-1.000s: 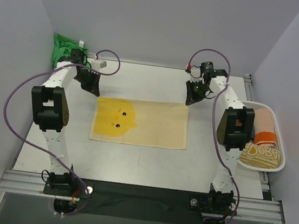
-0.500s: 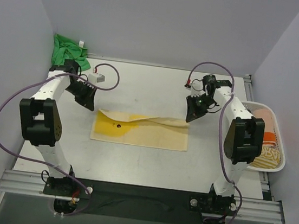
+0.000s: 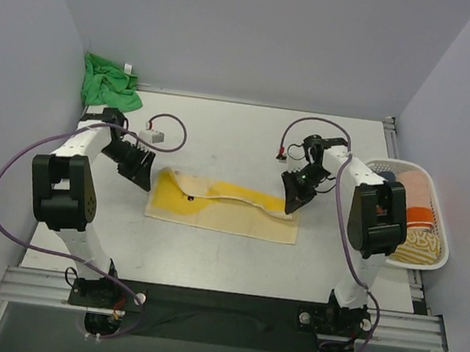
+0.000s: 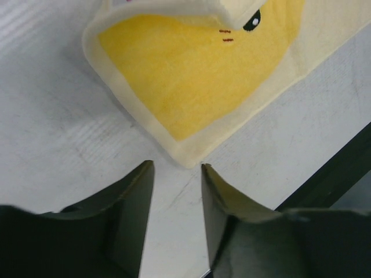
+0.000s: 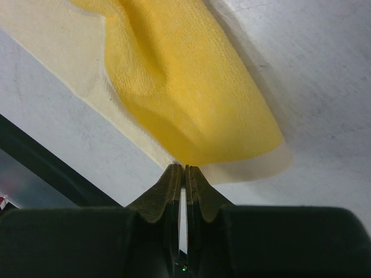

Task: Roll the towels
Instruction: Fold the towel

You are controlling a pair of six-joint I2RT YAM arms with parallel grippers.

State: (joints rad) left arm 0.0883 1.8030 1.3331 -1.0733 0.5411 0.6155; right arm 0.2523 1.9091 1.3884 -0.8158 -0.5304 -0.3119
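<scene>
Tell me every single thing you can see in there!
Table: one, pale grey, under everything.
Yellow towel: one, pale yellow with a brighter yellow patch, middle of the table, far edge folded over.
Green towel: one, bright green, bunched in the far left corner.
Basket: one, white, slatted, right edge of the table.
Rolled cloths: about three, peach, orange, yellow-and-white, in the basket.
Left gripper: one, black, open, just off the yellow towel's corner.
Right gripper: one, black, shut on the yellow towel's folded edge.
</scene>
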